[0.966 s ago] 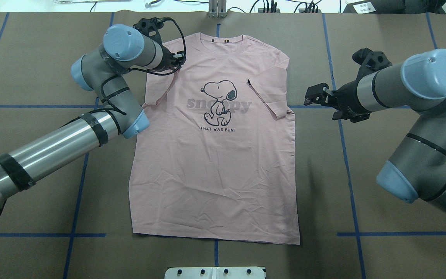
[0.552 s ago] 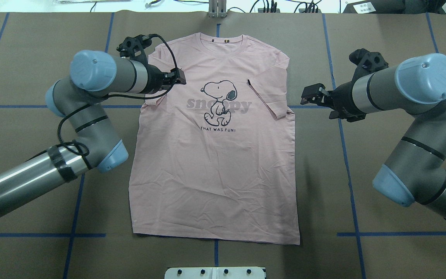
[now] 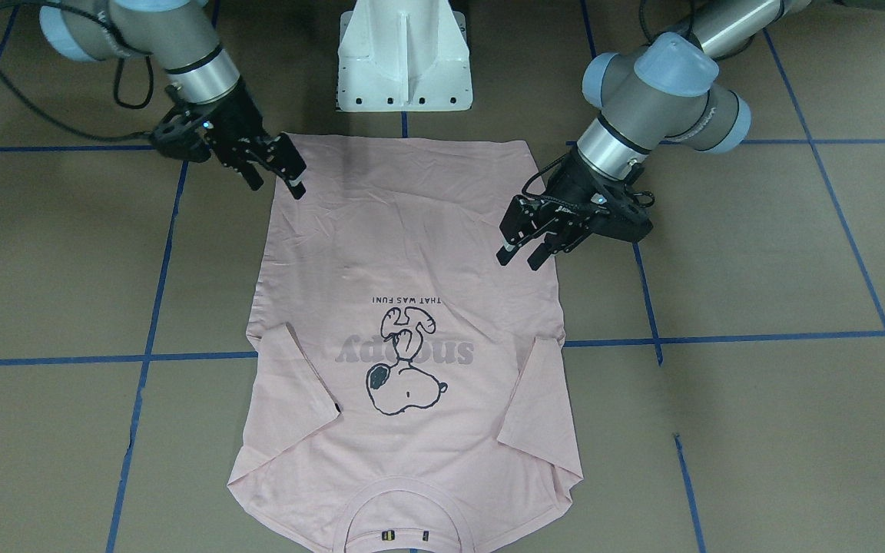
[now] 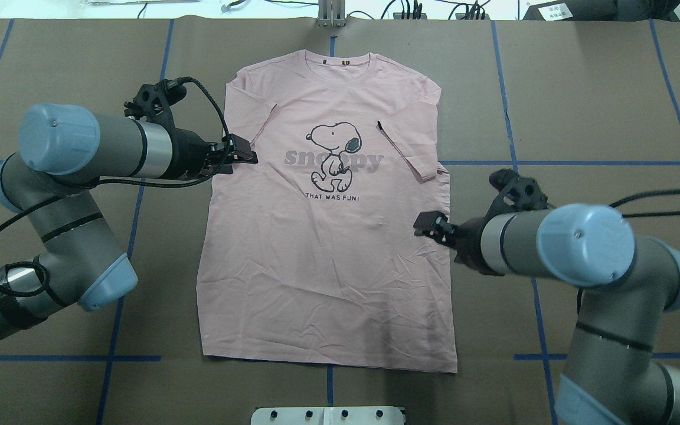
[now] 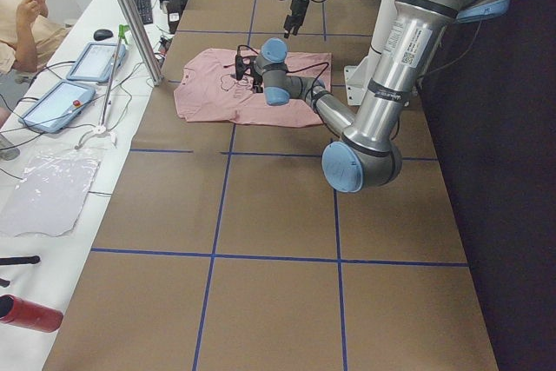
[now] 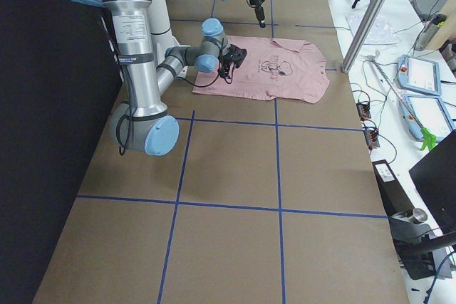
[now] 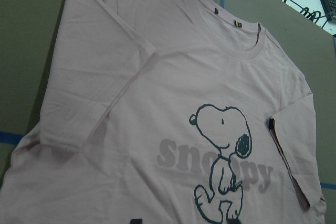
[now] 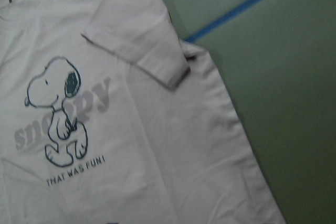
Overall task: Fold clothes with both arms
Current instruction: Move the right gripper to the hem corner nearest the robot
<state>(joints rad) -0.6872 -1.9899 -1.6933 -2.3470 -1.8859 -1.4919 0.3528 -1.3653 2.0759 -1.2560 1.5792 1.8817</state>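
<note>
Grey metal arms [image 4: 121,147], lt-blue joint caps [image 4: 585,245], blk cables [image 4: 216,111], white pedestal [image 3: 404,54]

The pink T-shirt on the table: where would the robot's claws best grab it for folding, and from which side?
Probably its long side edges. The T-shirt lies flat, front up, sleeves folded in, so only thin edges offer a pinch. Each open gripper should come in low from outside: left gripper at the left edge, right gripper at the right.
</note>
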